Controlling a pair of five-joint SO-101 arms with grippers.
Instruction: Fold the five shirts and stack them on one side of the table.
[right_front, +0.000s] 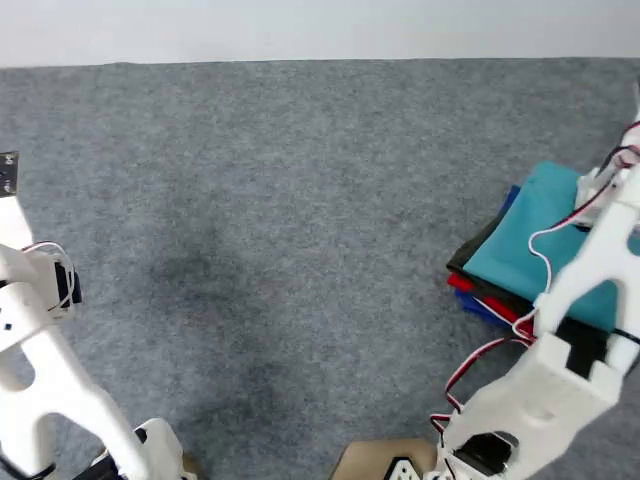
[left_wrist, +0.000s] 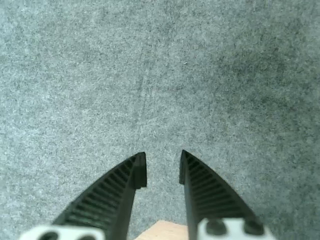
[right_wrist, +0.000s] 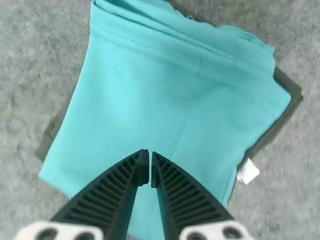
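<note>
Now my right claw (right_wrist: 150, 167) hangs shut and empty over the teal shirt (right_wrist: 165, 100), on top of the pile (right_front: 478, 288) at the right side of the desk (right_front: 250, 250). Shirts are soft, light and floppy, so I'd pinch a folded edge. My left claw (left_wrist: 162, 170) is a bit open over bare desk.

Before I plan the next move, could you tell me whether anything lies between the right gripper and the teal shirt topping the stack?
Nothing visible does: the right gripper sits directly over the teal shirt, with only that shirt's bare cloth beneath it.
</note>
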